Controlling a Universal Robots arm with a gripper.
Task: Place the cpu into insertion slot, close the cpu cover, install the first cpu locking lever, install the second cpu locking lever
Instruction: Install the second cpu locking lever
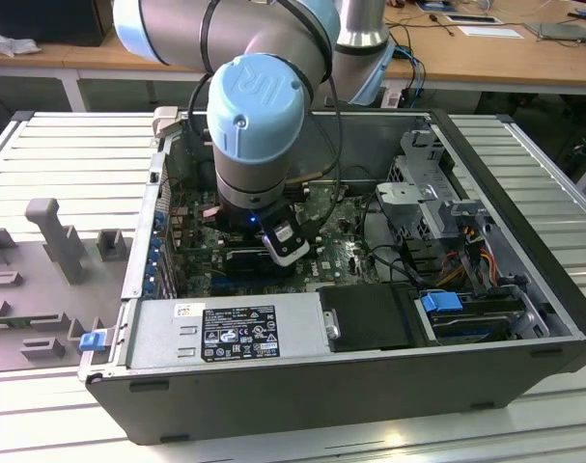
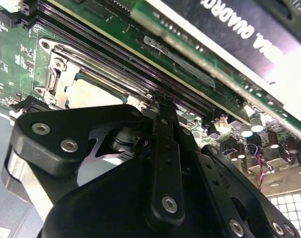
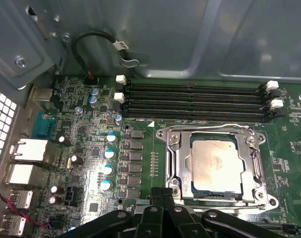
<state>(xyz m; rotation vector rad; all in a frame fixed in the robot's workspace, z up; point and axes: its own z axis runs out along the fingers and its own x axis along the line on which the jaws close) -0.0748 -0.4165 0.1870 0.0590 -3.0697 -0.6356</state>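
Note:
The cpu [image 3: 214, 166] is a pale silver-beige square lying flat in the insertion slot [image 3: 172, 136] on the green motherboard [image 3: 81, 139]. The cpu cover [image 3: 254, 158], a silver metal frame, lies down around it, and the chip shows through its window. My gripper [image 3: 162, 191] is shut with nothing between its fingers. Its tips hang just off the socket's edge, beside one corner. In the second wrist view the gripper [image 2: 162, 101] points at the socket's corner, with the cpu [image 2: 93, 94] and the insertion slot [image 2: 53, 82] just beyond. In the exterior view the arm's wrist [image 1: 254, 125] reaches down into the open computer case.
Long black memory slots [image 3: 195, 99] run along one side of the socket, and a long black card [image 2: 249, 29] lies past them. Capacitors [image 3: 108, 153] stand beside the socket. A power supply [image 1: 225, 333], drive bays [image 1: 437, 207] and loose cables [image 1: 389, 260] crowd the case.

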